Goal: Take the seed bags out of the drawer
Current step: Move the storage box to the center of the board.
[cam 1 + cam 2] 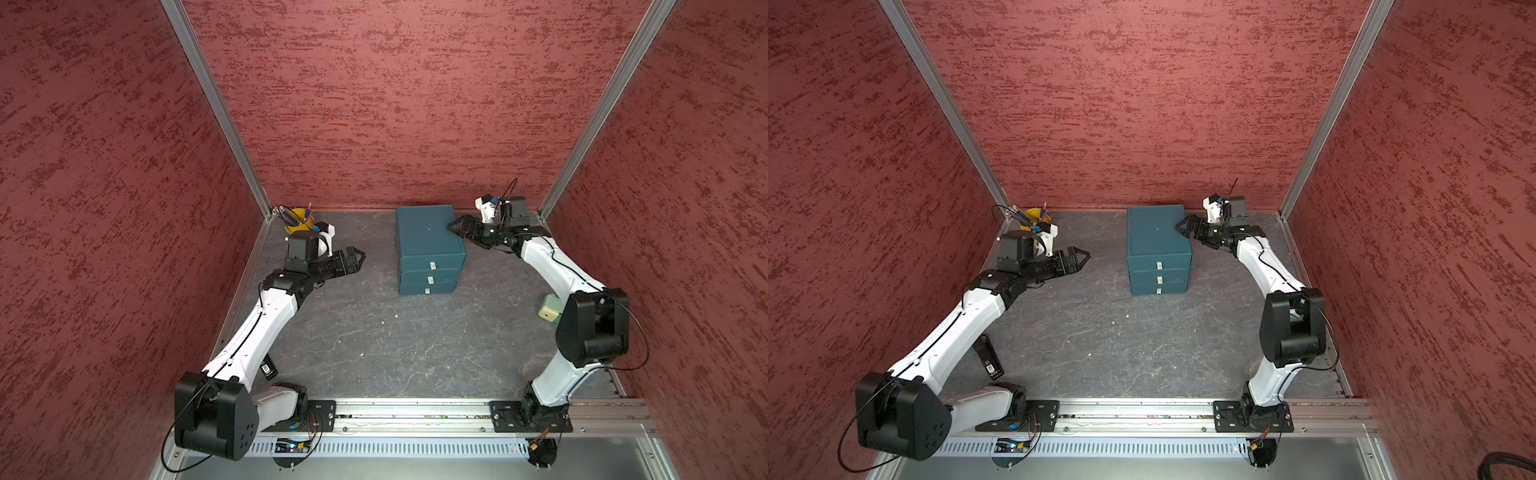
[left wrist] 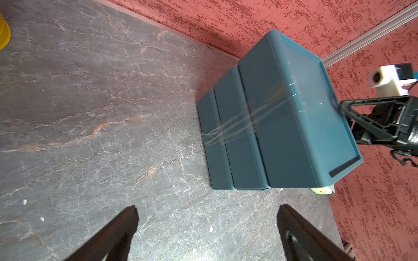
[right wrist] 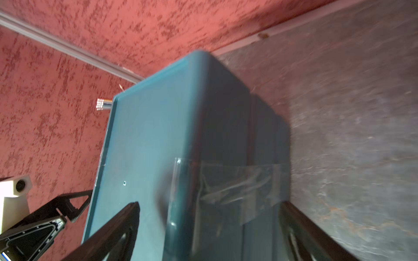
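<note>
Seed bags: not in sight in any view. Whether they lie in a drawer, and in which one, cannot be told.

Teal chest (image 1: 428, 245) stands at the back of the grey worktop (image 1: 374, 340), near the rear wall, seen in both top views (image 1: 1156, 237). Three drawers stacked; top drawer (image 1: 432, 262), middle drawer (image 1: 430, 277), bottom drawer (image 1: 428, 289), all pushed in, each with a small white pull tab at front centre. Strips of clear tape (image 2: 244, 122) run across one side wall of the chest; another patch of tape (image 3: 226, 187) crosses the opposite side wall up to the top edge.

Right pincer (image 1: 455, 227) is at the right edge of the chest's top, its arm reaching in from the right with the elbow raised. Jaws are spread wide with nothing clamped. In the right wrist view (image 3: 210, 203) one finger lies over the top face and the other beside the side wall, with the upper edge between them; contact cannot be told.

Left pincer (image 1: 359, 254) hangs over bare worktop, well to the left of the chest and pointing toward it. Jaws are wide apart and empty in the left wrist view (image 2: 208, 208).

Yellow cup (image 1: 299, 222) sits in the far left corner, holding pens (image 1: 286, 214). A pale block (image 1: 550, 308) sits on the worktop beside the right arm.
</note>
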### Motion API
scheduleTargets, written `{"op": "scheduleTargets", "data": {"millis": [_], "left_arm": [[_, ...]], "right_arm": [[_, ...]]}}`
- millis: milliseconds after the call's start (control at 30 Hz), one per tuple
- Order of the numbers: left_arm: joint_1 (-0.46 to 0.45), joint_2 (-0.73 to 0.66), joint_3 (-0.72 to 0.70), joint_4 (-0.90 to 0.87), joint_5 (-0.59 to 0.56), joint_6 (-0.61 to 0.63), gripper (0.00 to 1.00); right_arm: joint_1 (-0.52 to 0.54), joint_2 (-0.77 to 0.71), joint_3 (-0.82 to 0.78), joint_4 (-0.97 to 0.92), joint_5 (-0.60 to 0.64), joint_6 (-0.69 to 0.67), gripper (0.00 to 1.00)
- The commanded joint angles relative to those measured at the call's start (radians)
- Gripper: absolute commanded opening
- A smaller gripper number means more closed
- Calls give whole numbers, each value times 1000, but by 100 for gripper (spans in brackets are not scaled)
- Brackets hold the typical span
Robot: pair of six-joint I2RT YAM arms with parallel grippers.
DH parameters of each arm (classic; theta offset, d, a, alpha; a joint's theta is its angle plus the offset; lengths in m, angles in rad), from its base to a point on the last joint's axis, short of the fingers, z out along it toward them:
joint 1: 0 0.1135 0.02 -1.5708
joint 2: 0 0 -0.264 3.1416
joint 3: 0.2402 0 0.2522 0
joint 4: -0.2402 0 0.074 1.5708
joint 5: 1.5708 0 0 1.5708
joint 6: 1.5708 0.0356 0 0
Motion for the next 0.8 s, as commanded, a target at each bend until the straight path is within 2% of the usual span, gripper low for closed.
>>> {"op": "scheduleTargets", "data": {"millis": [0,500,767], "left_arm": [[-4,-24,20,-30,5,0,100],[-6,-65,47,-82,-7,1,100],[0,-95,84,-139,-35,38,100]], "right_arm": [[33,36,70,-5,-53,12,99],[218,137,149,47,-85,86,99],[316,229,261,17,-95,74,99]]}}
